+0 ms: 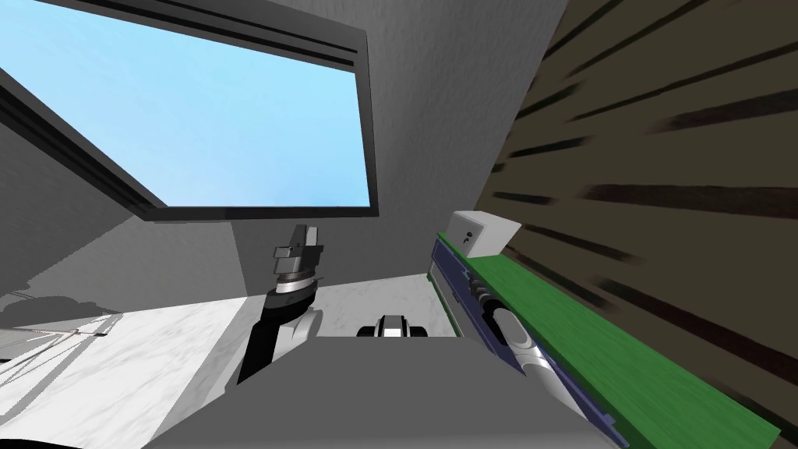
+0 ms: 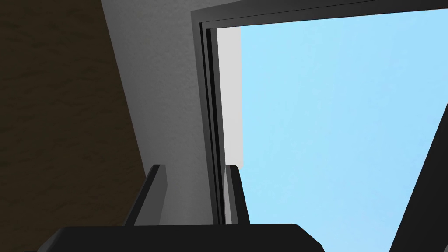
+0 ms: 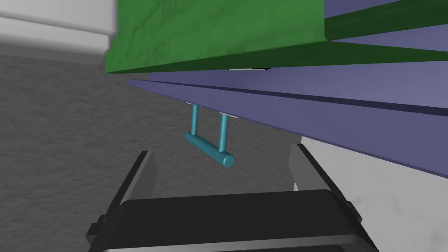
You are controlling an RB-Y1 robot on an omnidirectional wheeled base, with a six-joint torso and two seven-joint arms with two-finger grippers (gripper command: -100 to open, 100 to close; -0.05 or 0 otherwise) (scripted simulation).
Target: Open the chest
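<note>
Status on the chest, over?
Right gripper open, handle of chest just ahead, ungripped. Left gripper raised near window. White box on its green top.

Teal handle (image 3: 209, 146) beyond hand (image 3: 224, 150) (fingers (image 3: 142, 175) apart)
</note>
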